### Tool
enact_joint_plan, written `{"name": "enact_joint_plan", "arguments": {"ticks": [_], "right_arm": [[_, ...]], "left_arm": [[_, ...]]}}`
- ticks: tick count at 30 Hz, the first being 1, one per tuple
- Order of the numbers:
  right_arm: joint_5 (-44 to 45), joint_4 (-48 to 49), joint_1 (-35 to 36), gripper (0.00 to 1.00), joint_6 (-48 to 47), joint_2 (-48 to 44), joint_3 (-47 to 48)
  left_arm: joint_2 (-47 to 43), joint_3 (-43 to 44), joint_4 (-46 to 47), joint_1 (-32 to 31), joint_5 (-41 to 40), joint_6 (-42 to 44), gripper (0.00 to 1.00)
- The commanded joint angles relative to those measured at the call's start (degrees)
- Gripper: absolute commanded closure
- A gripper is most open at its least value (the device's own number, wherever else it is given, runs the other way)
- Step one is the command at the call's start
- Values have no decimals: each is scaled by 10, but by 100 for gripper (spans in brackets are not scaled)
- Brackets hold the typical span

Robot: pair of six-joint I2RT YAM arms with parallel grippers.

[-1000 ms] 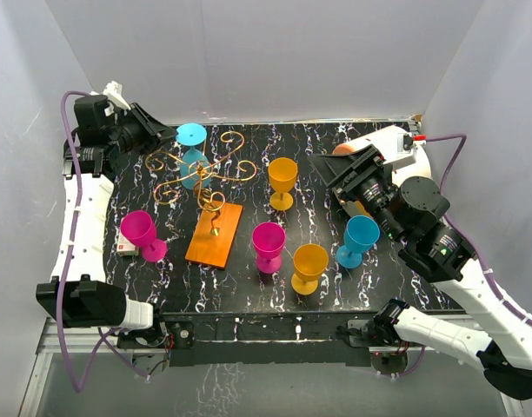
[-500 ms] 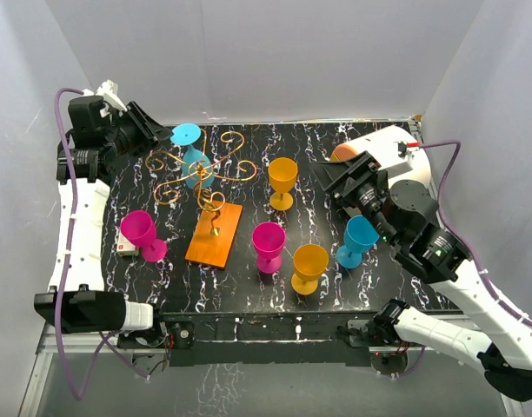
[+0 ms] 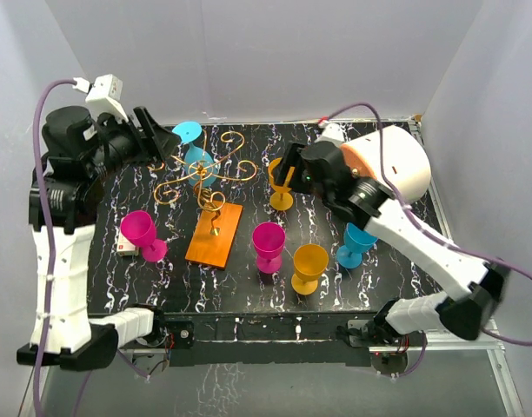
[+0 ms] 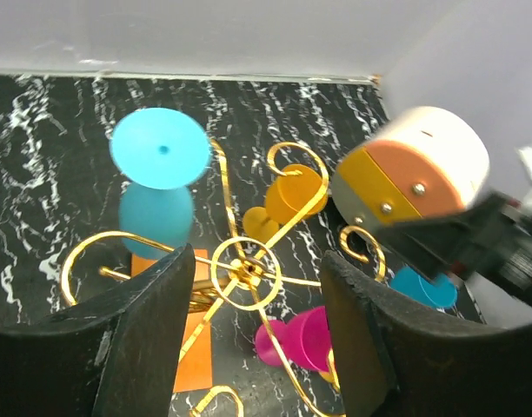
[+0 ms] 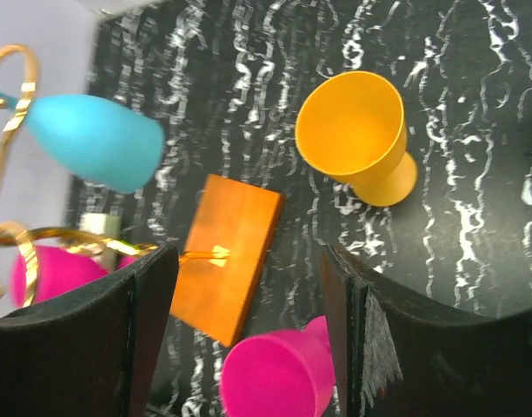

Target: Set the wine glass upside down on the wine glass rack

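Observation:
A blue wine glass (image 3: 199,163) hangs upside down in the gold wire wine glass rack (image 3: 221,169), foot (image 4: 159,148) uppermost and tilted. The rack's orange base (image 3: 214,233) lies on the black marbled table. My left gripper (image 3: 166,143) hovers just left of the glass's foot, apart from it. In the left wrist view the left gripper (image 4: 257,287) is open and empty above the rack's centre ring (image 4: 246,271). My right gripper (image 3: 288,169) is open over a yellow glass (image 5: 357,135) at back centre. The right gripper (image 5: 249,261) holds nothing.
Upright glasses stand around the rack: magenta (image 3: 142,233) at left beside a small white box (image 3: 125,247), magenta (image 3: 268,245) and yellow (image 3: 309,265) in front, blue (image 3: 360,239) at right. A white-and-orange drum (image 3: 392,165) sits at the right arm's wrist. White walls enclose the table.
My left gripper has opened, let go of the blue glass's foot and lifted higher. The right arm has swung left and down, from the blue glass at right to over the back yellow glass.

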Motion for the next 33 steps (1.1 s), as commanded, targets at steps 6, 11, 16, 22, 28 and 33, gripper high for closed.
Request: {"name": "enact_joint_plan", "arguments": {"ticks": [6,11,16,22,28,33], "right_arm": [[-19,-51,-76,59,-127,180,137],[-60,-38,-83,60,-209,245,178],[-81,-38,-83,53,-229,278,209],[-109,-51,-83,51,-252,322,233],[-145,-101,-79,51,-288,378,289],[-146,-116,-79,63,-304,394,302]], "left_arm": [[-92,-14,-4,-57,-44,60,16],[-125,-34,40,-75,12,74,1],[-121,-26,52,-77,51,73,1],[-125,-55,90,-77,108,79,2],[-125,-65,99,-78,135,79,1],[-125,-61,104,-78,164,94,1]]}}
